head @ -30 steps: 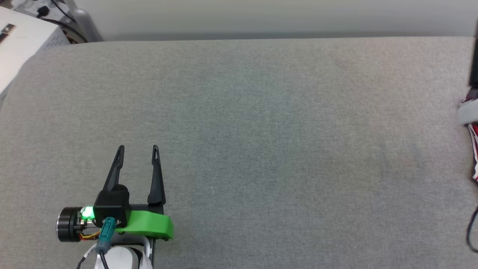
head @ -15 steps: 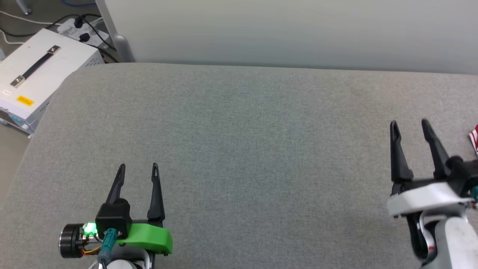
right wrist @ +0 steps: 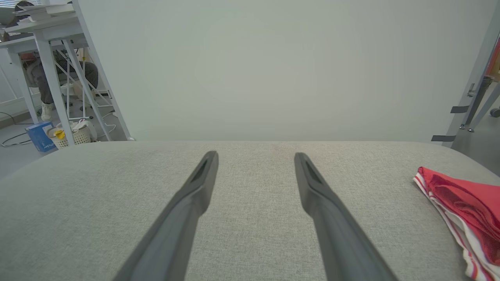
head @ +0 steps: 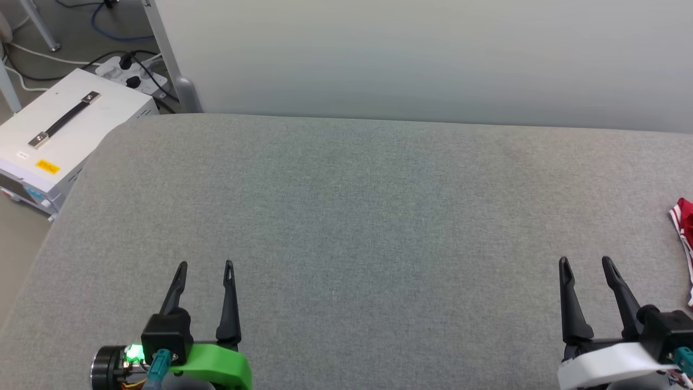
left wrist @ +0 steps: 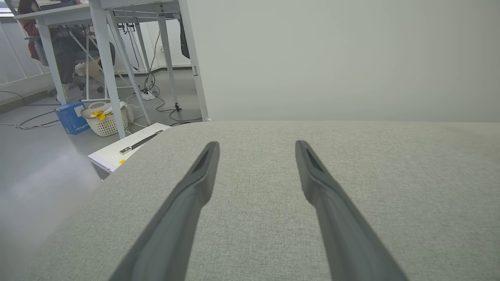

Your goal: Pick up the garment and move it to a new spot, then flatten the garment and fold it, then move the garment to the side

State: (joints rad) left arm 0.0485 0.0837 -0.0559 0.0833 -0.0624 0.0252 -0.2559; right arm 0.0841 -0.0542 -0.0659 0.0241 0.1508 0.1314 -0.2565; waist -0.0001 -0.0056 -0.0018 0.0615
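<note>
Both arms look parked: left gripper at 7 o'clock, right gripper at 5 o'clock, fingers apart on both, holding nothing. The red T-shirt lies at 3 o'clock on the grey table edge, apparently folded. Probably set aside there to free the middle.
</note>
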